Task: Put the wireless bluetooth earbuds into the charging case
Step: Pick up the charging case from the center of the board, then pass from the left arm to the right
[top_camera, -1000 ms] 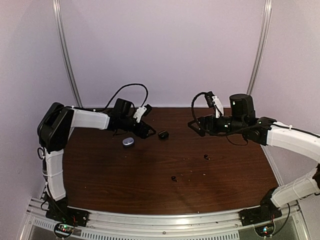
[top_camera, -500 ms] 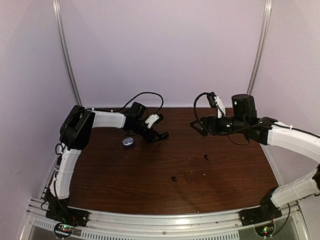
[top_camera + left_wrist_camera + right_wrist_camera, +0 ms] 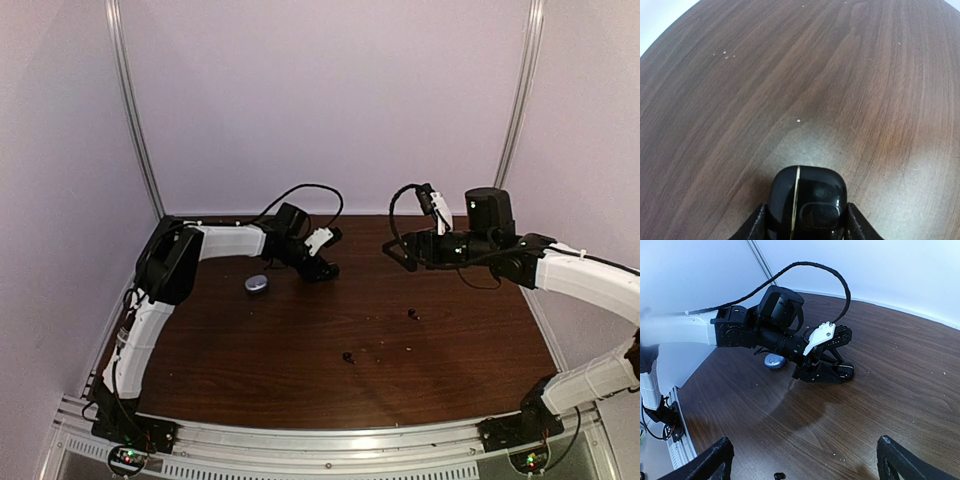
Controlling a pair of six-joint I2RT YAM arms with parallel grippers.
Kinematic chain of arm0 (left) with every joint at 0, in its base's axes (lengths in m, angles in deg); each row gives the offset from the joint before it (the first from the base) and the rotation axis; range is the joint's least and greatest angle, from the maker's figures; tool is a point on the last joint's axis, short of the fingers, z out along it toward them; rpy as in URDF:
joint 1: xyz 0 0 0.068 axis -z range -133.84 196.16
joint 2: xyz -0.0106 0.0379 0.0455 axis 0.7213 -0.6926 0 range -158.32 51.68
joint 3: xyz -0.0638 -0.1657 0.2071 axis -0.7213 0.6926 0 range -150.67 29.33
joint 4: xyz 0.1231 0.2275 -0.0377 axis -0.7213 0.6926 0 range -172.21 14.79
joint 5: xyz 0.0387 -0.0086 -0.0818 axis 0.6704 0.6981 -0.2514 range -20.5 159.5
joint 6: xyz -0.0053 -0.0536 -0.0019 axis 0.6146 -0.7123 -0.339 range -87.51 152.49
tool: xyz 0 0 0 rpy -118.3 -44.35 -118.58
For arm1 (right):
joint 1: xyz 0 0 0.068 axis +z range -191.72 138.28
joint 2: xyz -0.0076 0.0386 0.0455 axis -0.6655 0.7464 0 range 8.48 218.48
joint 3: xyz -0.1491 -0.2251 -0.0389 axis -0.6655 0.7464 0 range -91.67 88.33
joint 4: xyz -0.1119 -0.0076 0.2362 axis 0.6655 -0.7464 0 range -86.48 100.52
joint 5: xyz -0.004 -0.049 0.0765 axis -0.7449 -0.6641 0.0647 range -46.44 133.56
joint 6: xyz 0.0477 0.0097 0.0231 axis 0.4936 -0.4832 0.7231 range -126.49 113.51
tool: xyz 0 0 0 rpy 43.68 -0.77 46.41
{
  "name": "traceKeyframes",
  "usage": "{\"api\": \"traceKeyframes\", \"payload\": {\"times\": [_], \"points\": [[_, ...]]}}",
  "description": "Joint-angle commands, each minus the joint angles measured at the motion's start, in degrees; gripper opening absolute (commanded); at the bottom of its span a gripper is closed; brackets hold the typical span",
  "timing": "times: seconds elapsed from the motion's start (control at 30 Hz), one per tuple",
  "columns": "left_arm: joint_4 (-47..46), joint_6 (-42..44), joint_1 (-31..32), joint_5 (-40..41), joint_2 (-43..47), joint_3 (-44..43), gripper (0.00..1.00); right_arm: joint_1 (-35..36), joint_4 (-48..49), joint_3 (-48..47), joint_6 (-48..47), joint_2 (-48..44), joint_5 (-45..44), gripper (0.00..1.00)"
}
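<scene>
A glossy black charging case (image 3: 807, 200), lid closed, lies on the wooden table at the back middle. My left gripper (image 3: 805, 222) is shut on it, a finger pressed against each side. From the right wrist view the same case (image 3: 845, 371) peeks out from the left fingers (image 3: 820, 374). Two tiny black earbuds (image 3: 413, 314) (image 3: 348, 357) lie loose mid-table, one of them also showing as an earbud (image 3: 779, 475) low in the right wrist view. My right gripper (image 3: 398, 250) hovers open at the back right, holding nothing.
A small lavender-silver case (image 3: 257, 284) lies closed just left of the left gripper. White crumbs dot the dark table (image 3: 300, 350). Pale walls and metal posts close off the back and sides.
The left arm reached right from the lavender case to the black case and its jaws closed around it. The right arm barely moved.
</scene>
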Motion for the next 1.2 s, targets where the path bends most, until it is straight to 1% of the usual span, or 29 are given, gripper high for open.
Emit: {"api": "traceKeyframes", "payload": {"times": [0.0,0.07,0.17,0.33,0.37,0.43,0.5,0.6,0.73,0.87,1.0,1.17], "points": [[2.66,1.12,0.29,1.53,-1.75,0.25,0.42,-0.62,-0.04,0.86,-0.41,-1.60,0.52,1.00],[2.58,1.70,0.27,1.79,-0.57,1.93,0.36,-0.59,0.00,1.04,-0.27,-1.73,0.70,1.00],[-2.39,1.91,0.35,1.04,4.10,8.39,0.27,-0.73,0.53,1.50,0.20,-1.70,1.11,1.00],[-14.89,1.14,0.83,-1.00,16.34,22.17,0.22,-0.80,2.83,2.88,1.97,-2.41,2.17,1.00],[-15.70,0.98,1.08,-1.26,18.99,24.88,0.22,-0.77,3.36,3.16,2.20,-2.70,2.76,1.00],[-21.73,0.78,2.01,-1.36,24.00,30.24,0.21,-0.75,4.65,4.43,2.46,-3.48,4.43,0.99],[-25.79,0.65,3.71,-0.60,28.96,35.30,0.21,-0.74,5.69,5.53,3.61,-3.57,6.21,0.96],[-29.96,0.15,6.39,2.08,35.74,40.92,0.20,-0.56,8.68,6.65,6.35,-2.54,10.60,0.84],[-33.14,0.45,10.64,6.24,44.39,46.04,0.19,0.03,12.43,7.33,10.29,-2.51,14.86,0.76],[-33.91,1.77,15.32,10.77,49.63,48.52,0.19,1.25,13.84,6.45,12.07,-2.36,17.50,0.72],[-32.66,5.67,19.84,15.08,52.21,49.16,0.19,2.37,15.22,5.72,13.64,-1.76,19.67,0.69],[-30.68,10.01,23.56,19.34,52.96,48.79,0.18,3.82,12.65,2.84,13.04,-0.56,21.77,0.65]]}}
